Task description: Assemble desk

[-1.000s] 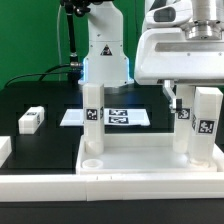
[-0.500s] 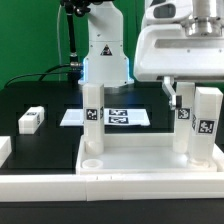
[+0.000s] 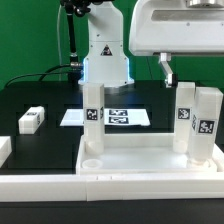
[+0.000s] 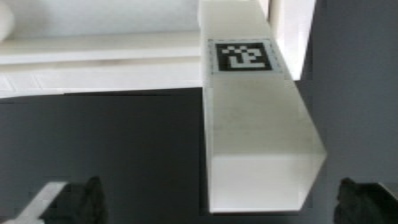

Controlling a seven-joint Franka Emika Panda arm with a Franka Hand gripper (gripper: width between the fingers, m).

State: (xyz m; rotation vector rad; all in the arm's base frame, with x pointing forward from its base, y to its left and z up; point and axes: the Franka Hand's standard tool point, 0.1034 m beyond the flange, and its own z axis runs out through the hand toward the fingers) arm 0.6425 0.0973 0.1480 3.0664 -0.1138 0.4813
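The desk top [image 3: 130, 160] lies flat on the black tabletop [image 3: 50, 100] with its sockets facing up, so I can stand legs in it from above. It is smooth white plastic, a wide rectangle with a raised rim.

Off the desk top on the exterior view's left, the loose leg [image 3: 32, 120] lies on its side, apart from the rim. It is a short square white bar with a black-and-white tag, and I judge it is meant for the last corner. At a corner of the desk top on that side, a single leg [image 3: 92, 120] stands upright over a round socket. Behind the desk top lies the marker board [image 3: 125, 117], thin and flat.

At the desk top's end on the exterior view's right, the rear leg [image 3: 185, 112] and front leg [image 3: 207, 125] stand upright close together. My end effector [image 4: 217, 200] hangs above that end, fingers [image 4: 71, 200] spread wide and holding nothing. In the wrist view a tagged leg [image 4: 258, 130] stands between them, touched by neither. I cannot tell which of the two it is.
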